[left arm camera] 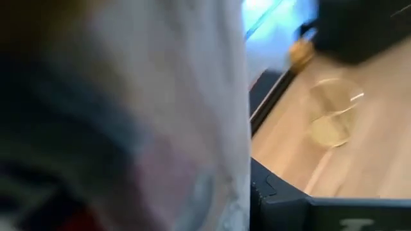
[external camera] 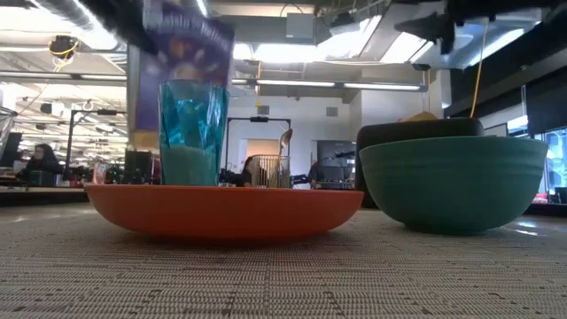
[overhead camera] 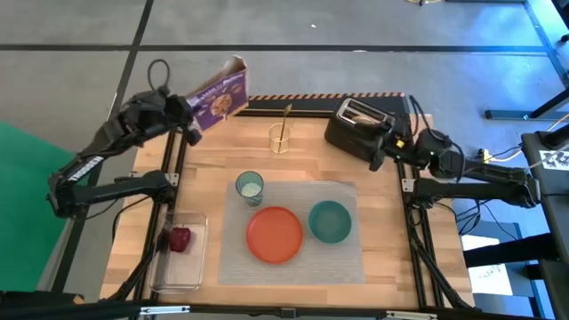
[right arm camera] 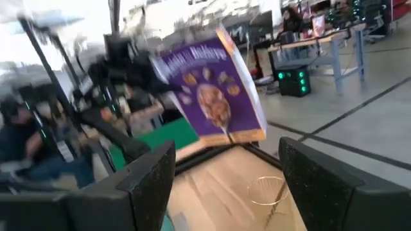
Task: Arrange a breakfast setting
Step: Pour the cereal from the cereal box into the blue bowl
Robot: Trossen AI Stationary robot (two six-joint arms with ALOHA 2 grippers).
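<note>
On the grey placemat stand the orange plate, the teal bowl and the pale blue cup. A gold spoon stands in a clear holder at the far middle. Red fruit lies in a clear tray at the near left. My left gripper is shut on a purple cereal box, held up over the table's far left corner. My right gripper stands open beside the black toaster, with nothing between its fingers. My left gripper holds the cereal box by its end nearest the table's left edge, coming at it from the left. The box is lifted clear of the table and tilted, its open top pointing toward the far right. The box's blurred side fills the left part of the left wrist view and leaves a finger in sight.
The toaster sits at the far right corner, close to my right gripper. A black and orange striped strip runs along the far edge. Bare wood lies between the placemat and the spoon holder. The table frame's black rails run along both sides.
</note>
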